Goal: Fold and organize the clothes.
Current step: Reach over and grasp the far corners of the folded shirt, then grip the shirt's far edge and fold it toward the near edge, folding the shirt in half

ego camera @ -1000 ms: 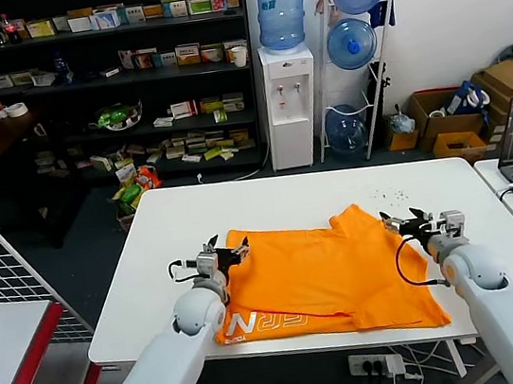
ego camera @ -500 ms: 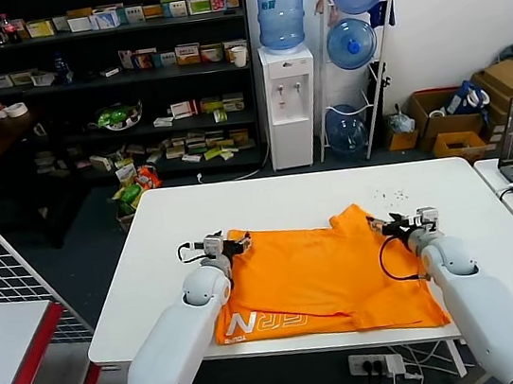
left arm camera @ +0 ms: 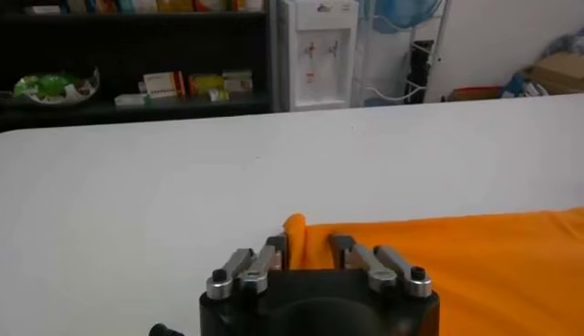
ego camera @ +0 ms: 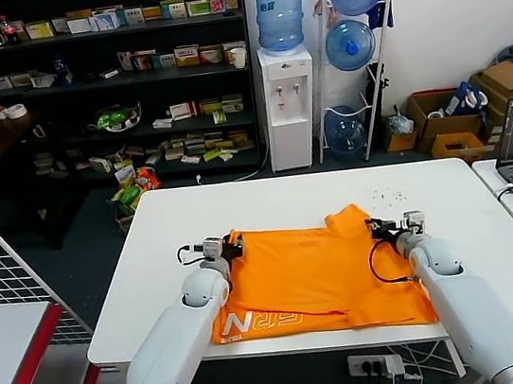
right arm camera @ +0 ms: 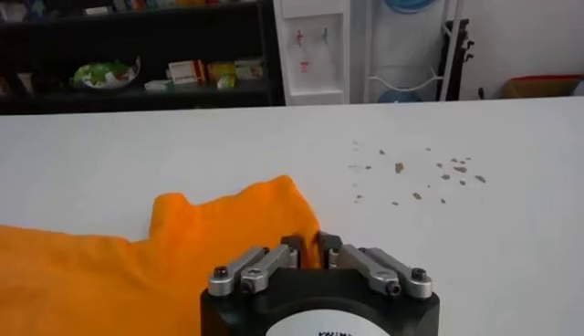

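Head view: orange T-shirt [ego camera: 321, 274] spread on white table [ego camera: 136, 285], white lettering at the near left hem; left gripper [ego camera: 233, 248] at the far left corner of the shirt, right gripper [ego camera: 376, 229] at the far right sleeve edge.

Left wrist view: left gripper [left arm camera: 310, 256] partly open, fingers [left arm camera: 274, 254] straddling the raised orange corner [left arm camera: 294, 239], fabric between them.

Right wrist view: right gripper [right arm camera: 308, 248] nearly closed, narrow gap, fingertips [right arm camera: 292, 246] pinching the sleeve edge [right arm camera: 274, 205].
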### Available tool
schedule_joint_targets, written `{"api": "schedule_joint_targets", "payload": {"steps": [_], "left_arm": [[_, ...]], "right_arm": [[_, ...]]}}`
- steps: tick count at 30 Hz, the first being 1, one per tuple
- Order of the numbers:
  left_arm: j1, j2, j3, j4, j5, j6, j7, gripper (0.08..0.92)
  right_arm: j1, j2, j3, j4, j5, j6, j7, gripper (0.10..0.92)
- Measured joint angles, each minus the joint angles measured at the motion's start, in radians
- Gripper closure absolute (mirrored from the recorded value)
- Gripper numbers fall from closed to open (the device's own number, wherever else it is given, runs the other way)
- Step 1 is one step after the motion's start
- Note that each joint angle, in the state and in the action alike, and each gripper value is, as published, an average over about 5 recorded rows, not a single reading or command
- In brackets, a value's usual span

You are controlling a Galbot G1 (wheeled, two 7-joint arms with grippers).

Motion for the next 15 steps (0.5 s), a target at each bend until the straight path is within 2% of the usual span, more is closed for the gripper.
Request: {"api": "schedule_joint_targets", "payload": {"steps": [2,7,10,15], "left_arm": [[0.009,0.007,-0.002,-0.011,0.000,-0.002,0.001,0.726],[0.037,0.030,-0.008,-0.051,0.007,-0.021,0.000,0.869],[0.058,0.050,-0.013,-0.084,0.013,-0.038,-0.004,0.904],[0.096,0.091,-0.017,-0.164,0.016,-0.059,-0.015,0.904]], "right_arm": [[-0.006,-0.002,0.000,0.008,0.005,0.003,0.004,0.887],[-0.033,-0.014,0.001,0.063,0.027,0.006,0.025,0.901],[-0.060,-0.026,0.006,0.118,0.044,0.004,0.045,0.901],[-0.130,-0.054,0.020,0.232,0.068,-0.008,0.086,0.901]]}}
